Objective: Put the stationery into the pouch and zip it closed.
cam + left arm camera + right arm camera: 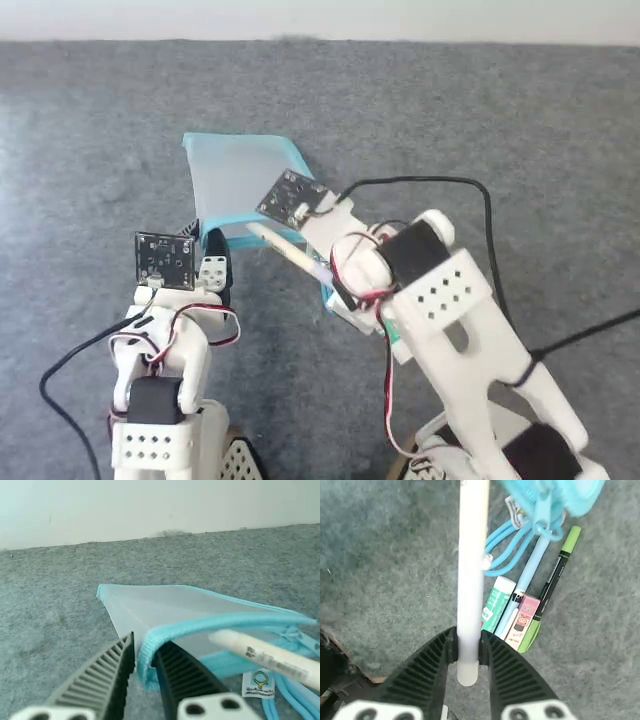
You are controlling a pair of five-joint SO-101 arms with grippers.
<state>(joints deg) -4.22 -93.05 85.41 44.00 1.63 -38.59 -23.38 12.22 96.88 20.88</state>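
Observation:
A translucent pouch (236,176) with light blue trim lies on the grey mat, its open mouth facing the arms. My left gripper (143,651) is shut on the blue rim of the pouch (165,607), holding the mouth lifted. My right gripper (468,640) is shut on a white pen (470,575). The white pen (285,250) points at the mouth, and its tip (220,638) sits just inside the lifted rim. On the mat below lie a light blue pen (530,580), a green and black pen (553,582), a green and white eraser (497,605) and a pink eraser (522,622).
A light blue cord loop (504,542) and a zipper pull (542,517) hang from the pouch beside the loose stationery. Grey mat (90,150) stretches free to the left, right and behind the pouch. A pale wall (150,505) borders the far edge.

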